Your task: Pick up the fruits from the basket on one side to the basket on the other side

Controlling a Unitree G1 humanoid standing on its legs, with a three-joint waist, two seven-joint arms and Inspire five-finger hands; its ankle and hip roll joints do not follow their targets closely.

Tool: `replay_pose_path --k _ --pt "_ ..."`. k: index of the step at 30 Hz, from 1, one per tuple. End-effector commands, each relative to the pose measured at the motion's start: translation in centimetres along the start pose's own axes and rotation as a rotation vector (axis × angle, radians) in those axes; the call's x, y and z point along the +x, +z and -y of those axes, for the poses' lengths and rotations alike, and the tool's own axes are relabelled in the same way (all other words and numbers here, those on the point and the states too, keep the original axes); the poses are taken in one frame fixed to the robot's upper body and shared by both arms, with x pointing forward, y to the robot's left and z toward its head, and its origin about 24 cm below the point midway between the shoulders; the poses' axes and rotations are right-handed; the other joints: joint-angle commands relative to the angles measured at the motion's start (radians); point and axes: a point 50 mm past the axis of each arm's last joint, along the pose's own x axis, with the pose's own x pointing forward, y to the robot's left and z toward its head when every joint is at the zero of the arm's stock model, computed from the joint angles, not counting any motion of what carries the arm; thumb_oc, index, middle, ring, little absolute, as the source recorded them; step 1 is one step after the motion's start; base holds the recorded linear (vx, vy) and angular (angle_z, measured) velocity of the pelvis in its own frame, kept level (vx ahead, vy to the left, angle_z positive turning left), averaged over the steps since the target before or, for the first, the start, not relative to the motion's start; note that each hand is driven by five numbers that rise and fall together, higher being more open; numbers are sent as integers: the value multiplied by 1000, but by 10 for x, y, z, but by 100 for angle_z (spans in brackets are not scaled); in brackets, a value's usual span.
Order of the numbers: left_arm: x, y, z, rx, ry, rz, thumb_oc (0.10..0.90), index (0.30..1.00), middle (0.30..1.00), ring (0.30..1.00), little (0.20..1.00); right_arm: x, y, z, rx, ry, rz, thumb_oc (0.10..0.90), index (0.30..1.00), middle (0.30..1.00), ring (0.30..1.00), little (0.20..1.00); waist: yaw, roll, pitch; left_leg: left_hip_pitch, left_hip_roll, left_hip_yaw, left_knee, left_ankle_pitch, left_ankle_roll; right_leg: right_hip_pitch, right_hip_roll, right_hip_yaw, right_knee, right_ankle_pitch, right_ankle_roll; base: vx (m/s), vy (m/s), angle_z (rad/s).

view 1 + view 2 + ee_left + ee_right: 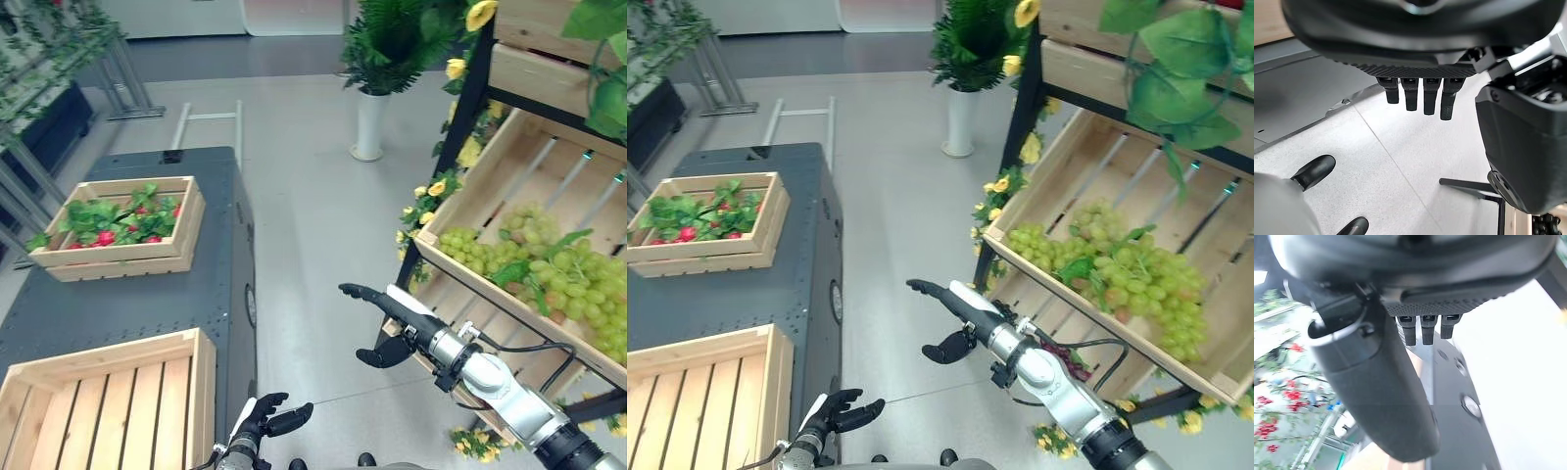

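1. My right hand hangs in the air over the floor, between the dark table on my left and the wooden shelf on my right. Its fingers are stretched out straight, the thumb hangs below them, and it holds nothing.
2. My left hand sits low by the near edge of the table, beside the empty crate. Its fingers are relaxed and it is empty too.
3. The fruit I can reach is the heap of green grapes, lying in the slanted tray of the shelf. They are to the right of my right hand and somewhat higher, well apart from it.
4. The heap stretches along the tray's lower edge, running from near me on the right toward the far left end of the tray.
5. My right hand is plainly the nearer one; my left is across the gap, by the table.
6. My outstretched fingers point forward and to the left, away from the grapes, so I judge the next move needs a turn of the wrist to the right before reaching in.
7. A second crate, holding leaves and red fruit, rests farther back on the table.
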Motion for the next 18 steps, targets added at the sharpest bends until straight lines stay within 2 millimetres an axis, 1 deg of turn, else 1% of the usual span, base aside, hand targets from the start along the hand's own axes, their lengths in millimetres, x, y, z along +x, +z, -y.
replay_pose_path --k 1,2,4,5,8,9,10,11,12,13,15,16,18 --pt "11 28 -2 21 -22 98 800 900 900 900 900 23 21 15 28 -136 115 800 900 900 900 900 47 -14 -17 74 -63 -22 10 -190 5 -8 10 -47 5 -23 18 -2 -22 18" --pt "11 28 -1 21 -25 101 800 900 900 900 900 24 15 11 32 -133 93 800 900 900 900 900 50 -14 -18 72 -63 -27 10 -189 4 -8 10 -52 5 -24 17 -4 -29 28" --pt "11 30 -1 -5 -52 112 800 900 900 900 900 26 -2 1 96 -118 12 800 900 900 900 900 60 -10 -18 68 -64 -39 10 -185 3 -4 9 -67 5 -27 14 -3 -25 26" --pt "11 30 -1 -20 -55 115 800 900 900 900 900 26 -5 -2 106 -116 -6 800 900 900 900 900 62 -10 -18 67 -65 -42 10 -185 3 -3 8 -71 5 -28 13 5 -21 20" --pt "9 28 2 -57 -67 115 800 900 900 900 900 24 -31 -23 144 -101 -136 800 900 900 900 900 80 -5 -16 65 -66 -64 10 -180 3 10 6 -93 5 -37 7 18 -31 15" --pt "9 28 2 -57 -67 115 800 900 900 900 900 24 -31 -24 144 -101 -136 800 900 900 900 900 79 -5 -16 65 -66 -64 10 -180 3 10 6 -93 5 -37 7 16 -43 23" --pt "9 28 1 -41 -70 117 800 900 900 900 900 21 -44 -30 157 -92 -200 800 900 900 900 900 89 -3 -15 64 -68 -76 10 -178 4 16 5 -106 5 -40 5 7 -25 23" --pt "9 28 1 -41 -70 117 800 900 900 900 900 21 -44 -30 157 -92 -200 800 900 900 900 900 89 -3 -14 64 -68 -77 10 -178 4 16 5 -106 5 -40 5 13 -41 26" --pt "8 26 0 -26 -72 118 800 900 900 900 900 18 -53 -34 170 -85 -246 800 900 900 900 900 95 -2 -13 63 -69 -86 10 -176 5 20 5 -114 7 -44 3 6 -23 21" --pt "8 25 0 -24 -70 117 800 900 900 900 900 17 -56 -36 175 -82 -266 800 900 900 900 900 97 -1 -12 62 -70 -90 10 -175 5 21 5 -117 7 -45 2 10 -33 22" --pt "8 23 -1 -26 -65 111 800 900 900 900 900 11 -70 -43 196 -82 -342 800 900 900 900 900 106 2 -11 60 -72 -103 10 -171 7 26 3 -130 11 -50 -1 9 -30 17" --pt "8 22 -2 -9 -57 108 800 900 900 900 900 6 -80 -48 227 -81 -403 800 900 900 900 900 112 4 -9 60 -74 -113 10 -169 8 30 2 -140 14 -54 -2 12 -30 21" --pt "8 21 -5 -19 -51 107 800 900 900 900 900 -2 -91 -57 265 -68 -474 800 900 900 900 900 118 8 -7 58 -76 -122 10 -164 8 33 1 -151 16 -57 -4 6 -20 29"
